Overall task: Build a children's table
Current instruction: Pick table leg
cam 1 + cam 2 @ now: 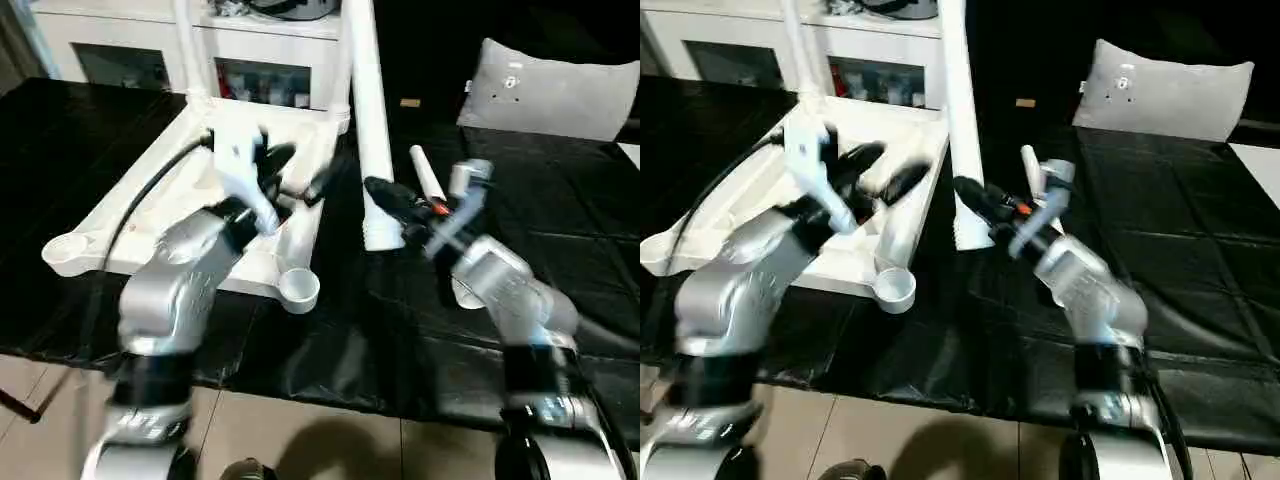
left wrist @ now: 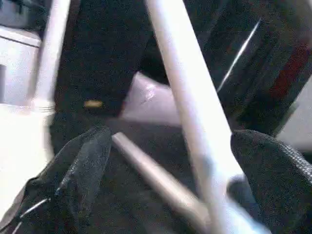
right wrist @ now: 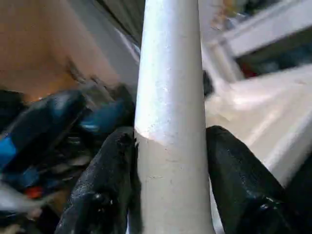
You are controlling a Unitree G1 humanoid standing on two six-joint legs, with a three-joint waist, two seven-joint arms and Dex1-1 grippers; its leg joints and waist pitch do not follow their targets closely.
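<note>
Now the right gripper is closed around a white leg, held upright in the air just beside the tabletop, which lies upside down on the black cover. Above the tabletop, the left gripper is wide open, holding nothing.

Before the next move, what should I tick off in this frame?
1. Right gripper clamped on the leg: ok.
2. That leg's lower end in a socket: not ok, it is in the air beside the tabletop.
3. Near socket empty: ok.
4. Left gripper open, holding nothing: ok.
5. Spare leg lying on the cloth: ok.
</note>
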